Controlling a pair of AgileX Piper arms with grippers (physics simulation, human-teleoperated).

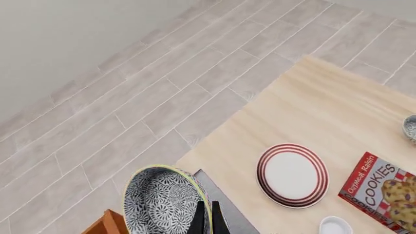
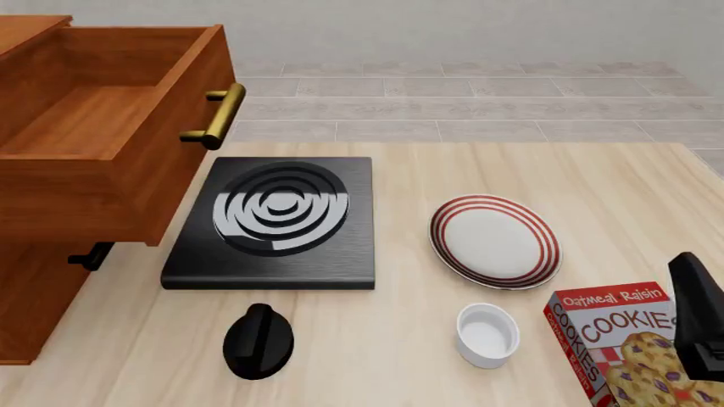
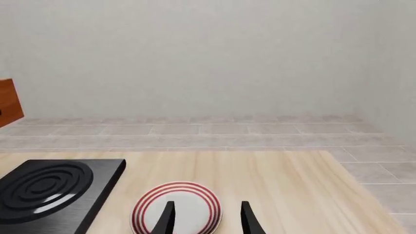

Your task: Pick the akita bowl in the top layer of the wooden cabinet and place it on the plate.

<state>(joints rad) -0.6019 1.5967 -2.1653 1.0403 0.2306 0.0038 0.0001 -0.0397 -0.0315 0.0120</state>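
The akita bowl (image 1: 159, 202), white with a dense dark pattern, hangs in the left wrist view with my left gripper (image 1: 206, 220) shut on its rim. It is held high over the cabinet's corner (image 1: 107, 225), well apart from the red-ringed white plate (image 1: 293, 174) on the table. The front view shows neither the bowl nor the left gripper. There the top layer (image 2: 102, 127) of the wooden cabinet (image 2: 34, 288) stands pulled out and looks empty, with the plate (image 2: 494, 240) right of the stove. My right gripper (image 3: 206, 222) is open, with the plate (image 3: 177, 207) beyond its fingers.
A black stove (image 2: 271, 222) lies between cabinet and plate. A white cup (image 2: 487, 334), a cookie box (image 2: 620, 339) and a black rounded object (image 2: 258, 341) sit near the front edge. The right arm (image 2: 699, 318) stands at the right. A small grey round thing (image 1: 410, 127) is cut off.
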